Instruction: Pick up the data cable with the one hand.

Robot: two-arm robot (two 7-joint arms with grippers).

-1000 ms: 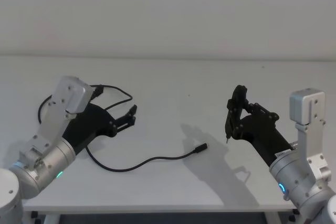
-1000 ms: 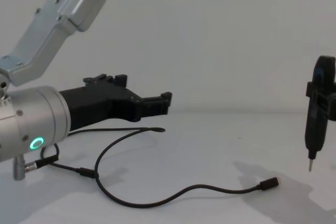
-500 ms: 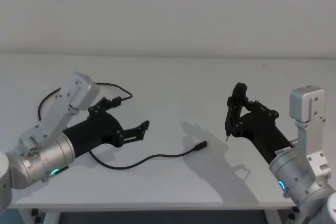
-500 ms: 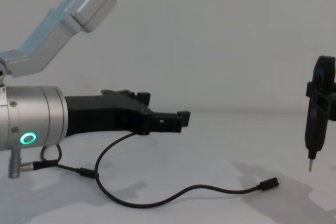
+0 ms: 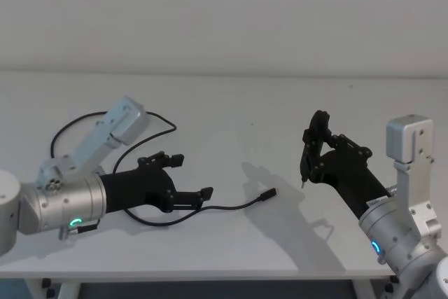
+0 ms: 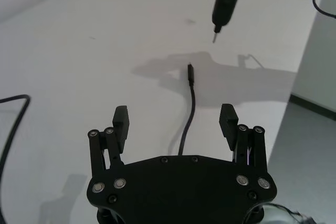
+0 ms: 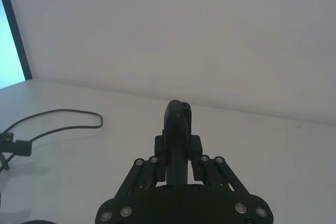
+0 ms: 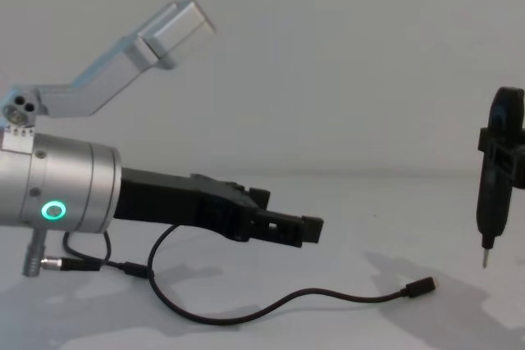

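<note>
Broadly, the white surface (image 5: 231, 110) is carrying the whole scene. Above its left part the left gripper (image 5: 192, 175) is hovering low, its fingers spread wide and holding nothing. In the left wrist view the data cable (image 6: 185, 129) is running straight out between them. At the right, the right gripper (image 5: 315, 141) is hanging well apart, its fingers clenched on a slim tool (image 5: 306, 166) that is pointing tip down. The data cable is lying flat on the surface. A loose loop is curling behind the left arm, and the free stretch is running from beneath the left gripper toward the robot's right, its long axis roughly across the surface. Judging by its slack curves, it is light, limp and thin, likely to sag and slide. Taking hold across the straight stretch just behind the plug (image 5: 268, 196) is looking soundest. The plug is pointing right and slightly away, toward the tool's tip.
</note>
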